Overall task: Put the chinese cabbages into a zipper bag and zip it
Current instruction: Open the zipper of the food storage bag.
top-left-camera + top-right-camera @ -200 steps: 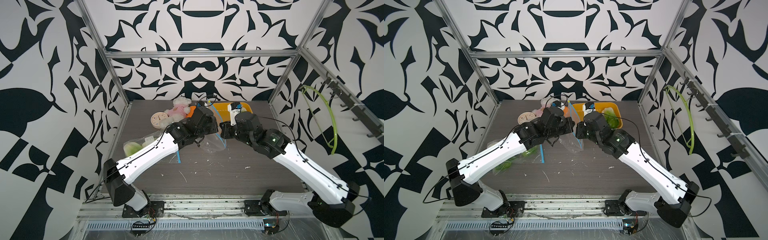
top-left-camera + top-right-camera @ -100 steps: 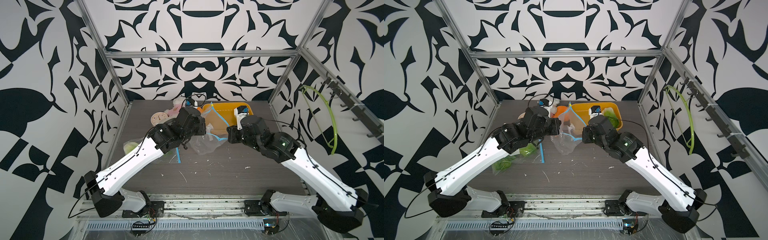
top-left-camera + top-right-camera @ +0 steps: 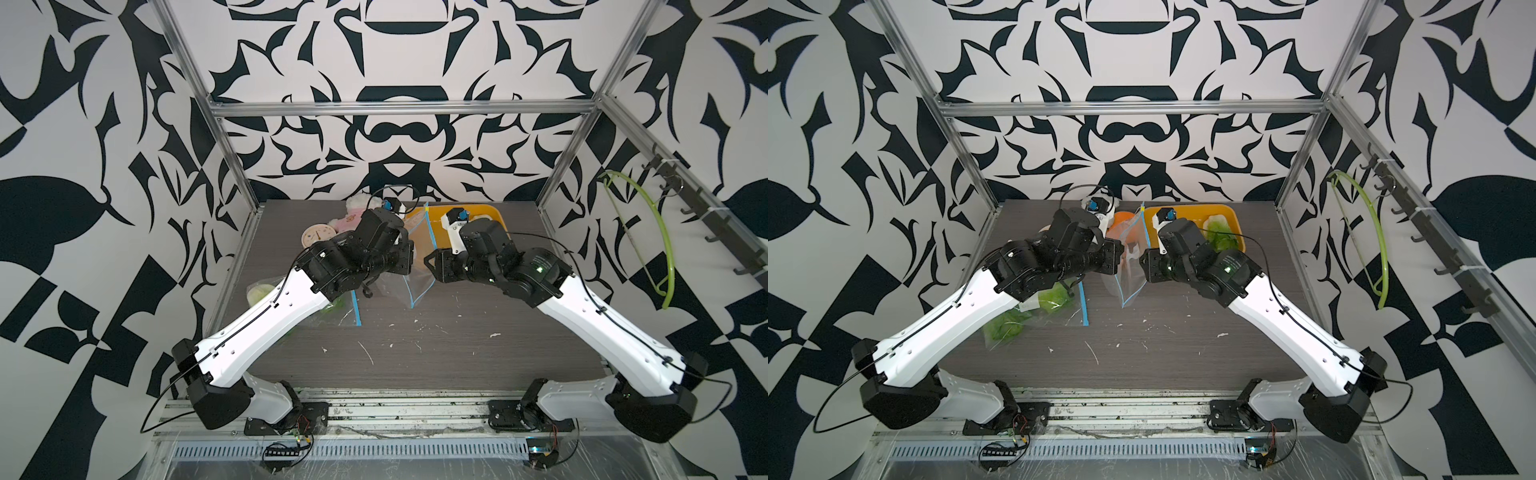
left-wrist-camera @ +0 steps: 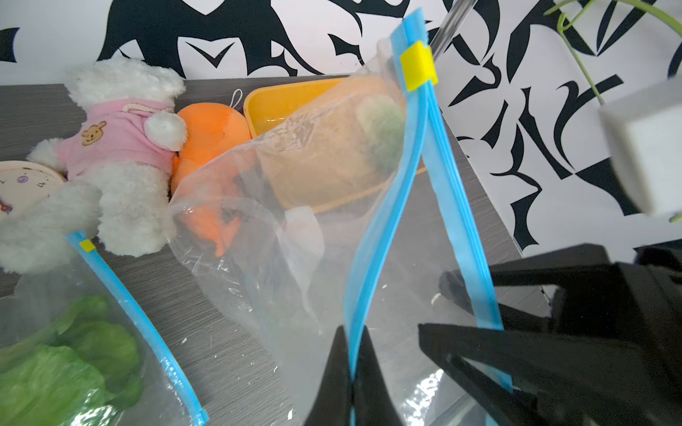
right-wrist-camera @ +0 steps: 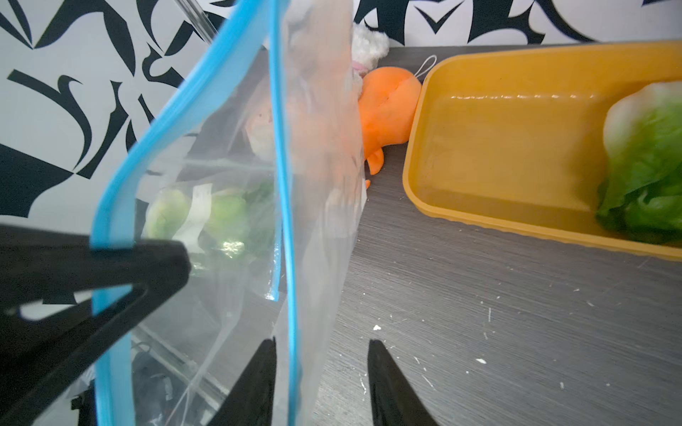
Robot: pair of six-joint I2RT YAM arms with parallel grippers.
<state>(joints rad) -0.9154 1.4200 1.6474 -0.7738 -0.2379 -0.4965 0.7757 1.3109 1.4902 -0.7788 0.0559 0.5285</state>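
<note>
One chinese cabbage (image 5: 642, 162), white at the stem and frilly green at the leaves, lies in the yellow tray (image 5: 479, 155), not yet bagged. The clear zipper bag (image 3: 1128, 266) hangs upright just beside the tray, unzipped and seemingly empty. The left gripper (image 4: 353, 365) pinches one blue strip. The right gripper (image 5: 321, 345) stands partly apart around the other strip, not pressing it. Farther from the tray a second bag (image 3: 1034, 309) lies flat with green leaves inside, probably cabbages already packed.
</note>
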